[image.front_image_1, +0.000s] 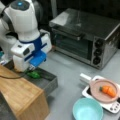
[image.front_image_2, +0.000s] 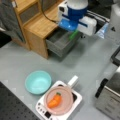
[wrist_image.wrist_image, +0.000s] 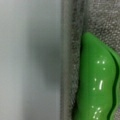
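Observation:
A glossy green vegetable (wrist_image.wrist_image: 97, 82) fills the right of the wrist view, lying against the grey lining of the open drawer (wrist_image.wrist_image: 95, 17) close to its wall (wrist_image.wrist_image: 66, 50). In both front views my gripper (image.front_image_1: 32, 68) (image.front_image_2: 75, 31) hangs just above the open grey drawer (image.front_image_1: 47, 81) (image.front_image_2: 58, 43) of the wooden cabinet. The green vegetable (image.front_image_1: 33, 74) (image.front_image_2: 73, 35) sits right beneath it. My fingertips do not show in the wrist view.
A wooden cabinet (image.front_image_1: 20, 92) (image.front_image_2: 40, 23) holds the drawer. A toaster oven (image.front_image_1: 85, 35) stands behind. A pink pan (image.front_image_1: 105, 96) (image.front_image_2: 63, 105) with an orange carrot (image.front_image_1: 108, 90) (image.front_image_2: 55, 100) rests on a small white stove (image.front_image_2: 41, 110). A teal bowl (image.front_image_1: 87, 110) (image.front_image_2: 38, 82) is beside it.

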